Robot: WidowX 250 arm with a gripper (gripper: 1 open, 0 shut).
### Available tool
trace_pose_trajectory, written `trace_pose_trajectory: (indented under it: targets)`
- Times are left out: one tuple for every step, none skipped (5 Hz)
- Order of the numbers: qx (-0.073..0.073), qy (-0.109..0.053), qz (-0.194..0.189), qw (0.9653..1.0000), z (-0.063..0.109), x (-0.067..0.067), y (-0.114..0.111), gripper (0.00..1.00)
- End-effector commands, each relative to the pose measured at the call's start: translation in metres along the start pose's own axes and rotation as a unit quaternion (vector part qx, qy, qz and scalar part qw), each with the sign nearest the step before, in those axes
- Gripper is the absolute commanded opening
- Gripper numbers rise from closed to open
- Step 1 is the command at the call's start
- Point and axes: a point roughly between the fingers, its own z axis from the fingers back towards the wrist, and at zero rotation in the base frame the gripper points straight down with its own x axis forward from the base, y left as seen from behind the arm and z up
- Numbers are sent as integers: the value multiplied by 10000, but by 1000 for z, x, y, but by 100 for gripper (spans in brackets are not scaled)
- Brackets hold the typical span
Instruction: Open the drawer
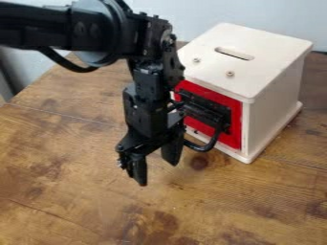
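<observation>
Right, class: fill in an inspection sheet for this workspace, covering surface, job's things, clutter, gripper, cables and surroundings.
Surface: worn wooden table, knots and stains.
Job's things: red drawer with black front panel sits in the pale wooden casing; black wire loop handle juts forward. How far out it is cannot be told.
Clutter: nothing seen.
Gripper: gripper open, pointing down, just left of the handle, holding nothing.
Cables: black cable loops under the arm.
Surroundings: pale wall behind.
</observation>
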Motion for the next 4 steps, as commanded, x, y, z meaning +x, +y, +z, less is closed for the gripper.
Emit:
trace_pose_trajectory:
  targets:
    - [-765, -16, 98, 9970, 22, 5, -14, 100]
    - [-1210, -165, 244, 9922, 25, 6, -16, 100]
    - [-1379, -621, 307, 9880, 39, -2, -20, 100]
    - [-1081, -1041, 317, 9882, 49, -10, -26, 100]
